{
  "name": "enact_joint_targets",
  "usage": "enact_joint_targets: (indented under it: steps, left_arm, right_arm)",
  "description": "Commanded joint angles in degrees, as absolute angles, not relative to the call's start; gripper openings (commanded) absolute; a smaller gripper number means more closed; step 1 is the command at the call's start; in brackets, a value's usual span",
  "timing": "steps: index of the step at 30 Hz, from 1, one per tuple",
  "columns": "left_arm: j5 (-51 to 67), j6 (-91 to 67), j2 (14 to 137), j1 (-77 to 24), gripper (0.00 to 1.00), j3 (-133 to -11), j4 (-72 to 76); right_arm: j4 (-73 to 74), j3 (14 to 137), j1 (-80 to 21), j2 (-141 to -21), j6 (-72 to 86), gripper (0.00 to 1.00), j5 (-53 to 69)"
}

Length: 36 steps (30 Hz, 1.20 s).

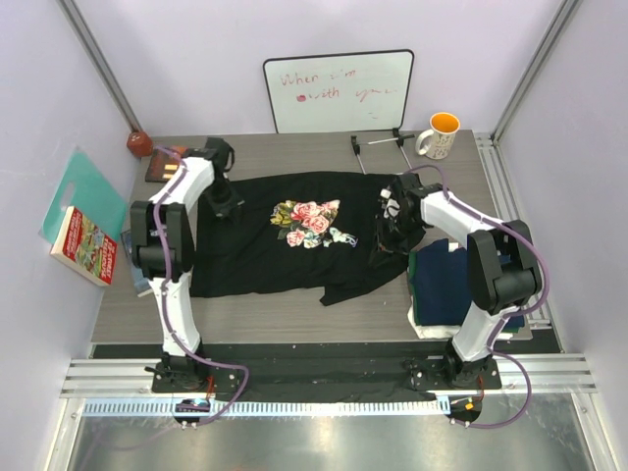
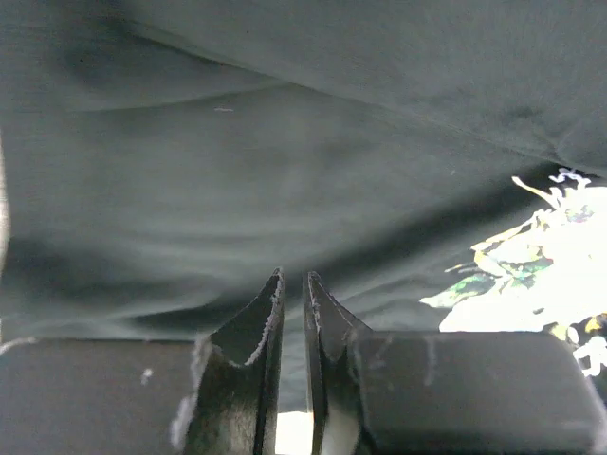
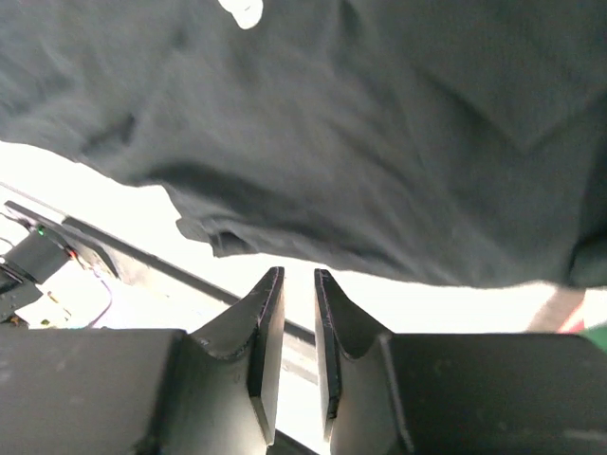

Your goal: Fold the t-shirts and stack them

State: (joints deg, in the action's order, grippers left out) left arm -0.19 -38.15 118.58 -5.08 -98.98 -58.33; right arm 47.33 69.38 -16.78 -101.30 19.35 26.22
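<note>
A large black t-shirt (image 1: 265, 260) with a pink floral print (image 1: 309, 224) lies spread flat across the table. My left gripper (image 1: 226, 206) hovers over its far left part; the left wrist view shows the jaws (image 2: 291, 277) a narrow slit apart, empty, just above the cloth (image 2: 285, 171). My right gripper (image 1: 391, 224) is at the shirt's bunched right end. The right wrist view shows its jaws (image 3: 299, 273) slightly open and empty, the shirt's hem (image 3: 285, 227) just beyond the tips. A folded navy t-shirt (image 1: 449, 285) lies on green and white ones (image 1: 424, 328) at the right.
A whiteboard (image 1: 339, 90) leans on the back wall, with an orange-lined mug (image 1: 439, 135) to its right. A colourful book (image 1: 83, 245) and a teal board (image 1: 86, 188) lean at the left edge. A red object (image 1: 138, 143) and a dark book (image 1: 163, 167) sit back left.
</note>
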Motion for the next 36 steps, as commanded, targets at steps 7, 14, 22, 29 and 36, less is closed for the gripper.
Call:
enact_joint_targets:
  steps: [7,14,22,29,36]
  left_arm:
    - [0.5,-40.2,125.5,-9.1,0.12,-97.9,-53.6]
    - [-1.9,-39.5,127.9,-9.0,0.12,-98.0,-54.0]
    - [-2.6,-38.9,130.1,-8.6,0.11,-100.2,-55.2]
    - [-1.9,-38.8,130.2,-8.6,0.11,-101.6,-55.8]
    - [-0.7,-38.4,130.2,-8.6,0.11,-101.4,-57.0]
  right_arm:
    - [52.4,66.1,-18.7,-97.1,19.3,0.27,22.9]
    - [55.2,67.5,-21.2,-101.3,18.5,0.27,18.7]
    - [54.5,71.1,-22.6,-107.3,18.2,0.28,18.0]
    - [53.2,76.4,-22.5,-108.5,17.1,0.34,16.4]
    - [51.4,79.3,-22.5,-114.5,17.0,0.35,17.7]
